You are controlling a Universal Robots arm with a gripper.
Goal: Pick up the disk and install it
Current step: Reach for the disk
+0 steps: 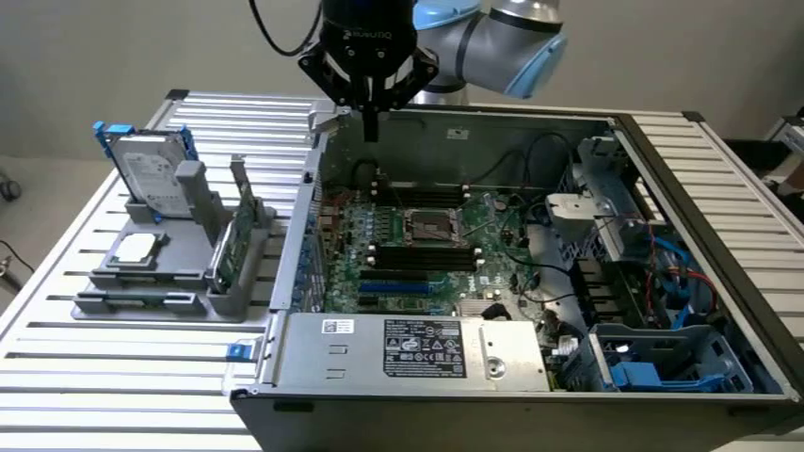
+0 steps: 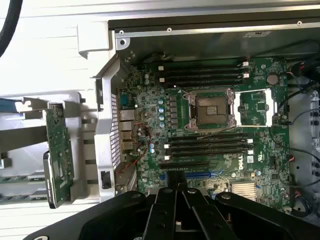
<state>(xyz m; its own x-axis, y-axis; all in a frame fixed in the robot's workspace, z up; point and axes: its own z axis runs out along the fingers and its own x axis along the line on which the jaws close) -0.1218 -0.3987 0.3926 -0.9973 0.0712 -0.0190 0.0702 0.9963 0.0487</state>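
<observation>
So my gripper is hanging top-centre in the exterior view over the open computer case, fingers pressed together on nothing — the disk stands upright in its grey holder at the upper left, well apart.

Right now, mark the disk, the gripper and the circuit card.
disk (image 1: 146, 171): exterior view, labelled face.
gripper (image 1: 371, 135): exterior view, between the shut fingertips.
circuit card (image 1: 229, 247): exterior view, green board face.
</observation>
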